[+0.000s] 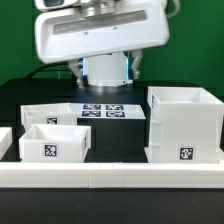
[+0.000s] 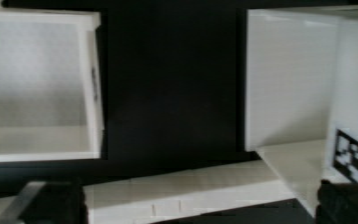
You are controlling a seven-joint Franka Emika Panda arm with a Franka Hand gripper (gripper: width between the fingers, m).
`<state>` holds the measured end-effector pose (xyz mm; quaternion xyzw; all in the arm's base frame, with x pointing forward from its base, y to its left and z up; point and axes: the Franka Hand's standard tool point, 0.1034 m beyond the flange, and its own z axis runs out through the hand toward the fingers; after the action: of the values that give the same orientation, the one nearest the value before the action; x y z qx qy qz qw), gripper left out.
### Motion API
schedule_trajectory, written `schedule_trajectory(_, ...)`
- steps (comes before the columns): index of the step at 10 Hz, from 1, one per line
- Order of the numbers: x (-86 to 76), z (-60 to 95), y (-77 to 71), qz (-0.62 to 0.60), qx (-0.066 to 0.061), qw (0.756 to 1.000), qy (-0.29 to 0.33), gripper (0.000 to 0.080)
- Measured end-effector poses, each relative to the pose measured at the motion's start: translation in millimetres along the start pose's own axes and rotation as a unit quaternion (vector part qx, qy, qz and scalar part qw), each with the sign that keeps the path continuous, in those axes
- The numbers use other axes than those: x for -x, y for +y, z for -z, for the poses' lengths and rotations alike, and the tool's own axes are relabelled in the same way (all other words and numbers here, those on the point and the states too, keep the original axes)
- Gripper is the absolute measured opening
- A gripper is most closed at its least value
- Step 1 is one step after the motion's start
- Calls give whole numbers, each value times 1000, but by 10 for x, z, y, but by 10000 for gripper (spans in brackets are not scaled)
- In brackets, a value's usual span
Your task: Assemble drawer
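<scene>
We're hovering the gripper (image 2: 185,200), spread and empty, over the rail (image 1: 110,175) at the table's edge; casing (image 1: 185,125) and 2 trays (image 1: 52,143) are sitting apart there, likely awaiting a first grasp.

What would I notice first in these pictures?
The tall white casing stands out most, at the exterior view's right on the black table. At the exterior view's left sit two shallow white boxes, the front tray and the back tray. The robot arm looms over the middle, at the back.
</scene>
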<state>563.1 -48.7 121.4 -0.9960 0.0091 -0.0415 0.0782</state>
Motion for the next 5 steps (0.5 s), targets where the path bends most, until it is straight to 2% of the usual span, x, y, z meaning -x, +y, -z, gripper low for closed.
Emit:
schedule_trajectory(1,40,-96,139,4,3,1000,-1,649)
schedule_trajectory(2,71,-198,213,1,8,1000,-3,649)
schedule_trajectory(5,65,-415,250,8,24,1000,10,649)
